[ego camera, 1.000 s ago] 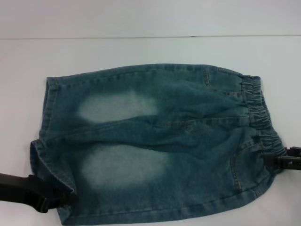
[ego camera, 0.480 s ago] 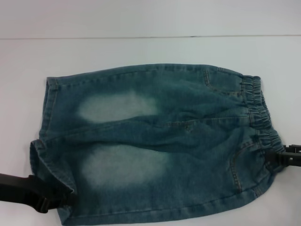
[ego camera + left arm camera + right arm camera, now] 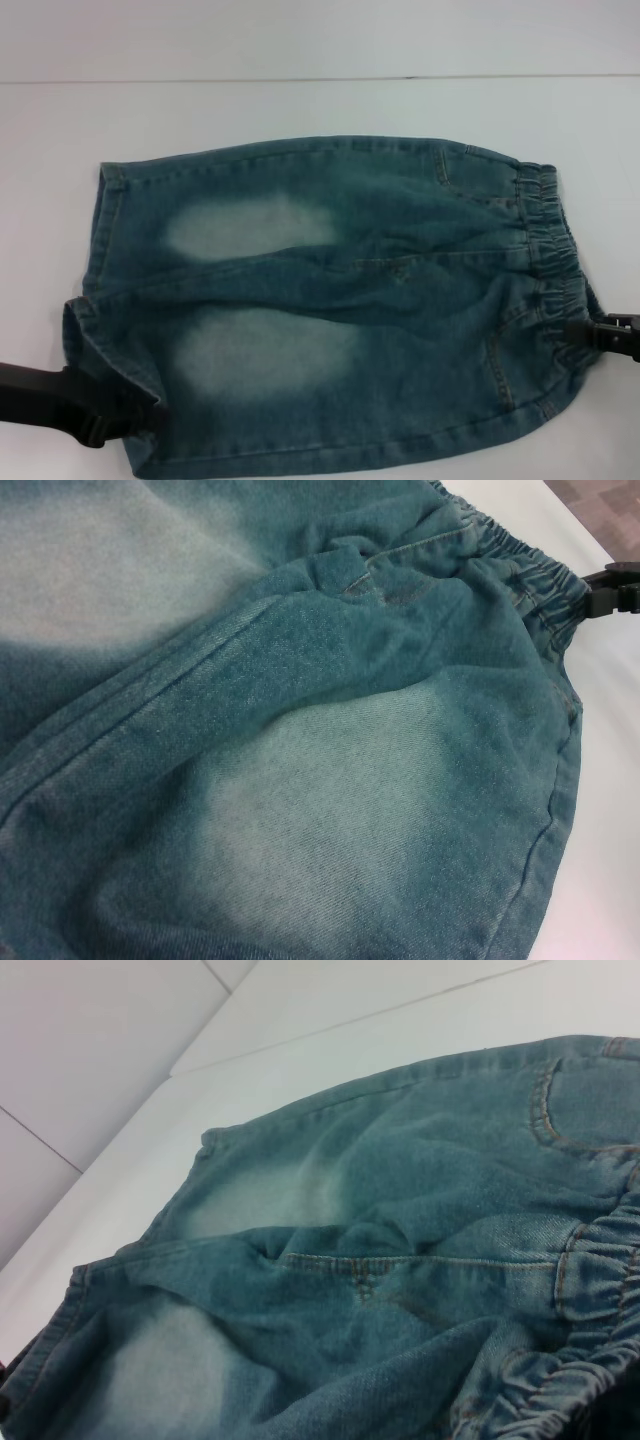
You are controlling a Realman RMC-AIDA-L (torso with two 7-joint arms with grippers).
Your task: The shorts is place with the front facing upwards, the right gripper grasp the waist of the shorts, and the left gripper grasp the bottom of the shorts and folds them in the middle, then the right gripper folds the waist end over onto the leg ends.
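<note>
Faded blue denim shorts (image 3: 330, 300) lie flat on the white table (image 3: 300, 110), front up. The ruffled waist (image 3: 548, 240) is at the right and the leg ends (image 3: 100, 230) are at the left. My left gripper (image 3: 135, 415) reaches in from the lower left and is shut on the hem of the near leg, which is raised a little. At the right edge my right gripper (image 3: 580, 333) is closing on the near end of the waist band. The left wrist view shows the right gripper (image 3: 600, 590) against the waist (image 3: 520, 555). The right wrist view shows the elastic waist (image 3: 600, 1280) up close.
The white table runs back to a seam line (image 3: 300, 80) behind the shorts. Bare tabletop (image 3: 50, 130) surrounds the cloth on the far side, left and right.
The right gripper has shifted slightly at the waist and the band's near end is drawn in a little. The left gripper and the leg hem have barely moved.
</note>
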